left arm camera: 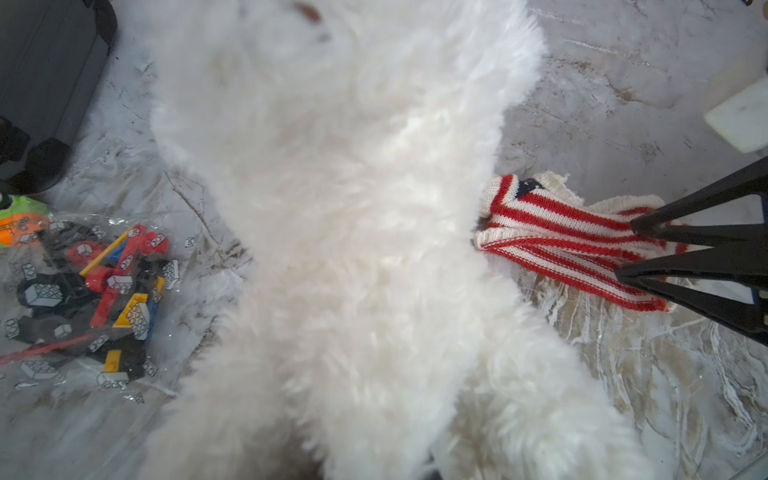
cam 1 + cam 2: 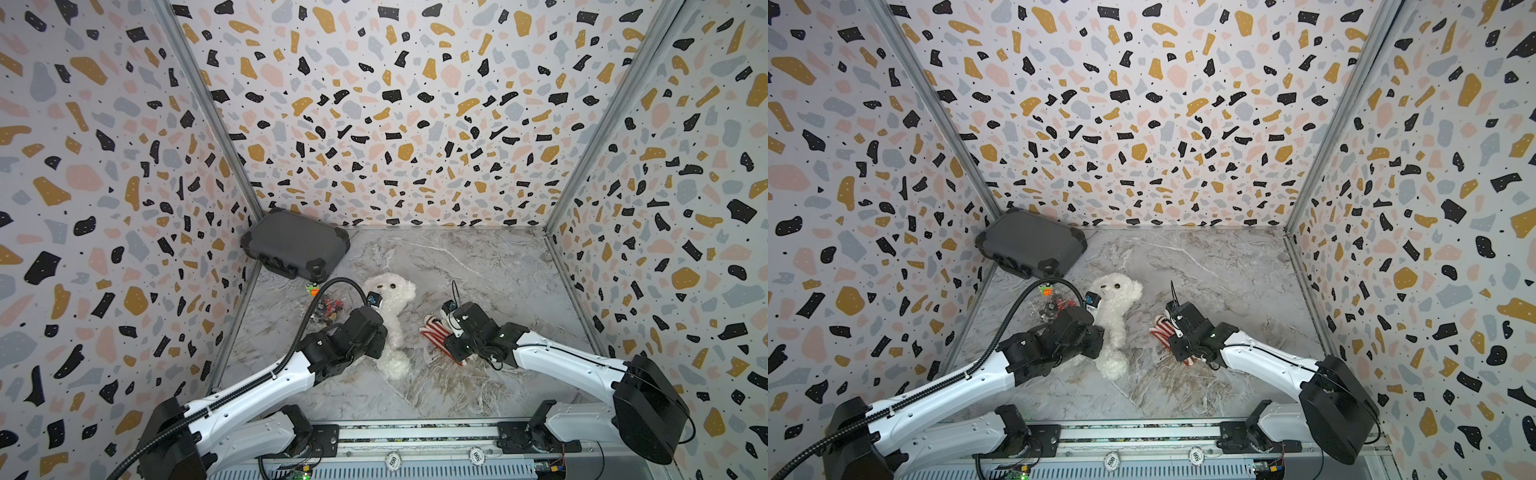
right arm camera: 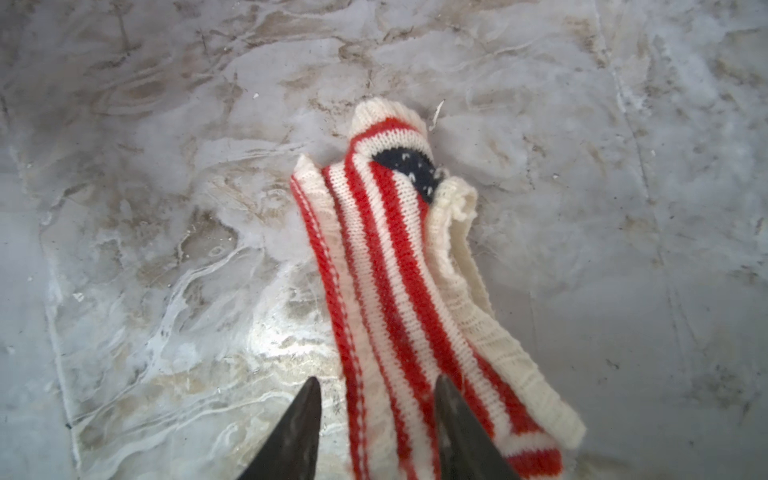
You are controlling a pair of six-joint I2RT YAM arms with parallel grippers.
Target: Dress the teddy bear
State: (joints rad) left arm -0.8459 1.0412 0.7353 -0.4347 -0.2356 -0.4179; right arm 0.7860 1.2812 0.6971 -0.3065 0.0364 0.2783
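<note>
Teddy bear lay face up, left of centre on the marble surface, head toward the far edge. Your left gripper sat closed over its belly, its fingers lost in fur, so no hold could be confirmed. Your right gripper stood with jaws apart astride the striped sweater, just beside the bear. The pickup apparently in hand called for pinching one hem layer only, leaving the opening free for the head. A grey case filled the far left corner. A bag of toy bricks lay near the left edge. Terrazzo-print walls enclosed three sides.
</note>
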